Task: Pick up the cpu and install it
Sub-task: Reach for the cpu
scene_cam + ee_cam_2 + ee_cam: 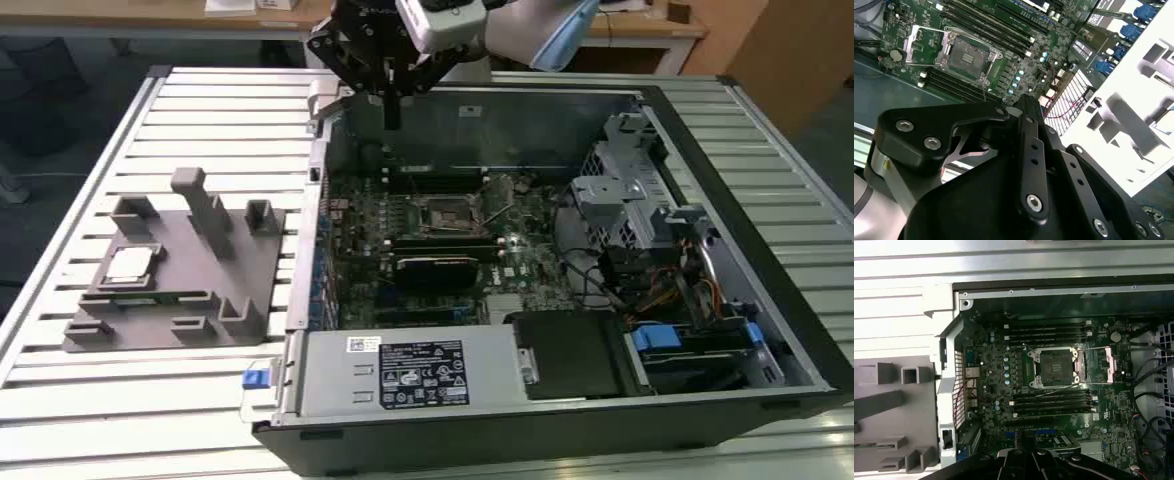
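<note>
Fingers (391, 105) of the gripper (391, 125) closed, empty, above the case (561, 120); we find the cpu (130, 263) in the grey fixture (187, 275).

One cpu (130, 263), one fixture (187, 275), one socket (445, 212) — one case (561, 428).
</note>
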Tool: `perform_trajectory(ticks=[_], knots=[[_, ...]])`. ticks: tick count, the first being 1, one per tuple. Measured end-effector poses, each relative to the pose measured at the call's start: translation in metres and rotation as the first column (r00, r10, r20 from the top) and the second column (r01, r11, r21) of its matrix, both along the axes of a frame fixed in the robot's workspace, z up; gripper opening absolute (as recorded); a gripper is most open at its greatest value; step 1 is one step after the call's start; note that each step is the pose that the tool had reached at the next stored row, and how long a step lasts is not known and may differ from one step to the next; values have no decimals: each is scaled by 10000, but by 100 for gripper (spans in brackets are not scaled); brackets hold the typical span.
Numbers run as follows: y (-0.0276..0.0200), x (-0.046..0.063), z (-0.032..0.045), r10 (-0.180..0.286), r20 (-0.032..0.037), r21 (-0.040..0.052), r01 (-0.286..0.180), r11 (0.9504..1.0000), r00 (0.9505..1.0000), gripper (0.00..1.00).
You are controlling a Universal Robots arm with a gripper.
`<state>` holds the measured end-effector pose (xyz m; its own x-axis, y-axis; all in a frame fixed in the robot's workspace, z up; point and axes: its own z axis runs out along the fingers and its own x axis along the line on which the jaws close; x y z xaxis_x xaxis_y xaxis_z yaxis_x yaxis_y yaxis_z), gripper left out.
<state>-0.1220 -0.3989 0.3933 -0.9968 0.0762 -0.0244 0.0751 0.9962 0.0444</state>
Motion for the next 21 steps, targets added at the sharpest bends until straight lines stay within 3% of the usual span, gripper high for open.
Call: perform_trajectory(ticks=[7,21], knots=[[0,-7,0,-1,1,0,1,10000,10000,11],[0,-138,-10,0,0,0,0,10000,10000,11]])
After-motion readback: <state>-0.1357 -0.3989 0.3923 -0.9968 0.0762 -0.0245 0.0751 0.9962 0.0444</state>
